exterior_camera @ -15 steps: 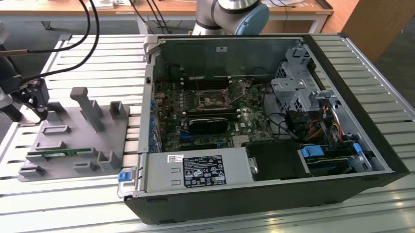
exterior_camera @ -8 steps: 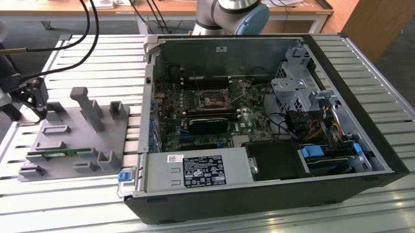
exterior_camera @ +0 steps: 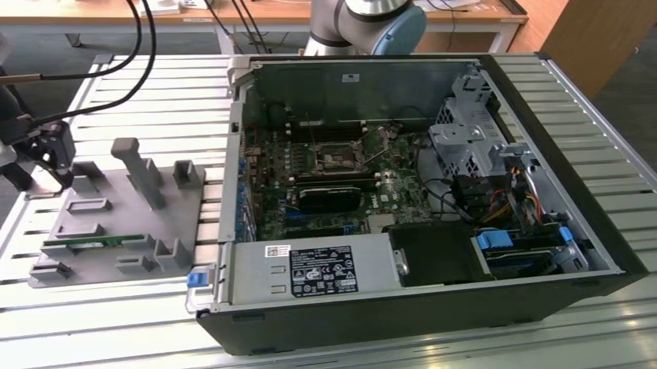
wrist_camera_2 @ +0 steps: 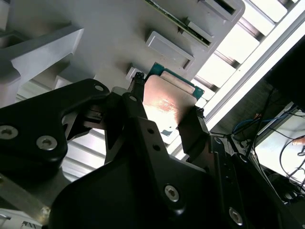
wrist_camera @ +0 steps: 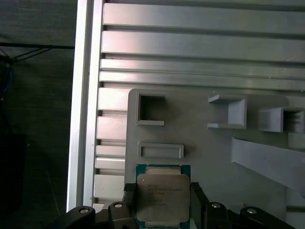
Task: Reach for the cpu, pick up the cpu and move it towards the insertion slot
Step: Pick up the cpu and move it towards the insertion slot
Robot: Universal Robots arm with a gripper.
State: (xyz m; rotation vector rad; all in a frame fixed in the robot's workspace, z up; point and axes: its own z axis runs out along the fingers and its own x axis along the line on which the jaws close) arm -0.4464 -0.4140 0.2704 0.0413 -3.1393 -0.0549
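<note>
The jaws straddle the cpu (wrist_camera: 163, 194) on two opposite edges and press against both, so I read them as clenched on it; the edge grip leaves the shiny top clear. The cpu is over the grey tray (wrist_camera: 209, 157), at the exterior view's far left on the slatted desk (exterior_camera: 154, 100). The socket (exterior_camera: 336, 160) is well apart, mid-frame inside the open computer case (exterior_camera: 411, 323).

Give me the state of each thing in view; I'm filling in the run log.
hand: shut on the chip
chip: held by its edges, over the tray
memory stick: lying in the tray
computer case: open, side off
socket: looks empty
</note>
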